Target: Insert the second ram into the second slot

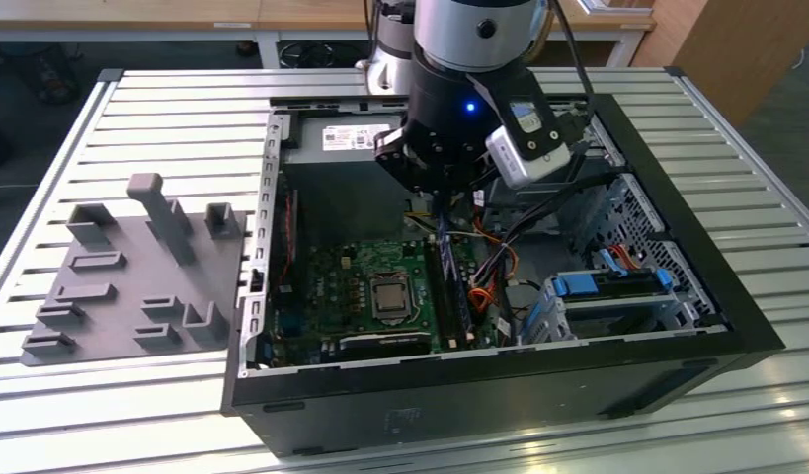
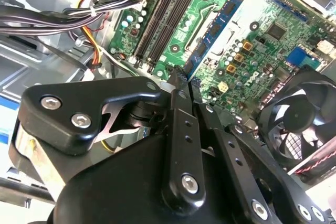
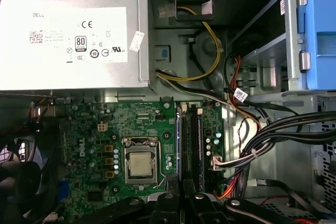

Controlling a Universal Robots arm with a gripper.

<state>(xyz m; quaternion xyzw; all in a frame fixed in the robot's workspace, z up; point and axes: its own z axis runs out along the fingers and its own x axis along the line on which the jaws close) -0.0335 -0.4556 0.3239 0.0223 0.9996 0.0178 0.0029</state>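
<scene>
My gripper (image 1: 438,202) reaches down into the open computer case (image 1: 720,286), above the green motherboard (image 1: 338,286). Its black fingers (image 2: 181,95) are shut on the second ram (image 2: 215,30), a thin blue stick with dark chips that runs out from the fingertips over the board. In the first wrist view the stick shows as a narrow blue edge (image 3: 179,145) running from the gripper (image 3: 181,190) along the dark ram slots (image 3: 194,140), on the side of the processor socket (image 3: 140,163). Whether the stick touches a slot I cannot tell.
A silver power supply (image 3: 68,35) fills the case's far end. Black and coloured cable bundles (image 3: 283,135) run beside the slots. Light-blue drive-bay latches (image 1: 615,286) stand at the exterior view's right. A black fan (image 2: 296,116) sits near the board. A grey fixture plate (image 1: 127,276) lies on the slatted table.
</scene>
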